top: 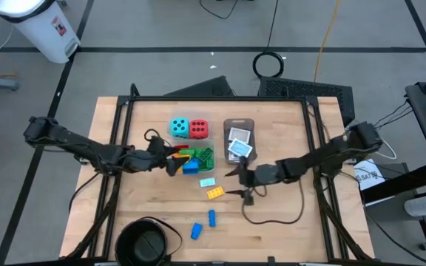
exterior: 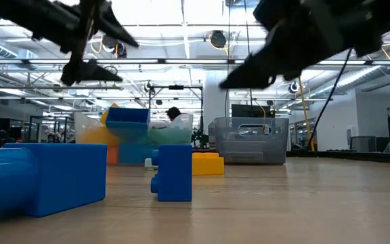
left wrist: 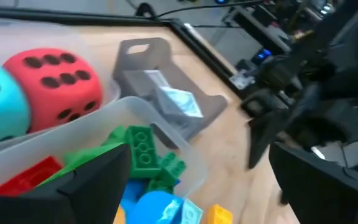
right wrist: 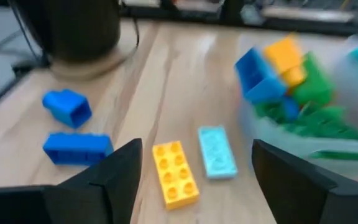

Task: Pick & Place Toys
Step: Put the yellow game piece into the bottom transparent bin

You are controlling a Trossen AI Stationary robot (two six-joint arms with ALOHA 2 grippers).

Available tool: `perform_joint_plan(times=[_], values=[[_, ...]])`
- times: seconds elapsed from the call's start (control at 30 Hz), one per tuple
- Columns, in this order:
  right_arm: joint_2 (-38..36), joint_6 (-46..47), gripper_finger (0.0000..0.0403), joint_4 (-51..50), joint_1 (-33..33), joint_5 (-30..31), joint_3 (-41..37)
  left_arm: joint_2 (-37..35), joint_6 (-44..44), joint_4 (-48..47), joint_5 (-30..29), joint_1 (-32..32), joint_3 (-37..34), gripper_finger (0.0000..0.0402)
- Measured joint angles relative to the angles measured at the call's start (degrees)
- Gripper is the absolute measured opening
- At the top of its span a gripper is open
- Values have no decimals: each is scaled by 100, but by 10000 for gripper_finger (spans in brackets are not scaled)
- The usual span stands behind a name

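My left gripper (top: 174,159) hangs open over the near left part of a clear tub (left wrist: 188,158) that holds green, red, blue and orange bricks (top: 194,157); nothing is between its fingers. A teal die (top: 179,127) and a red die (top: 197,129) sit in the tub just behind. My right gripper (top: 237,182) stands open above the table, pointing at a yellow brick (right wrist: 174,172) and a pale teal brick (right wrist: 217,151) that lie flat on the wood. Two blue bricks (top: 211,217) (top: 197,231) lie nearer the front edge.
A grey tray (top: 239,125) with white cards (top: 239,145) stands to the right of the tubs. A round black bowl (top: 145,242) sits at the near left edge. A cable (top: 272,219) loops on the wood at the near right.
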Motion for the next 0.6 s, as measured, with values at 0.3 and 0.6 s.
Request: perform_joint_plan(times=[0.3,0.6], values=[[1320,-335,260,-36,-286,-845,556,-50,662,373,264,-14,4,370],[2034,-458,251,155,-384,-856,727,-47,1057,373,265,-14,4,384]])
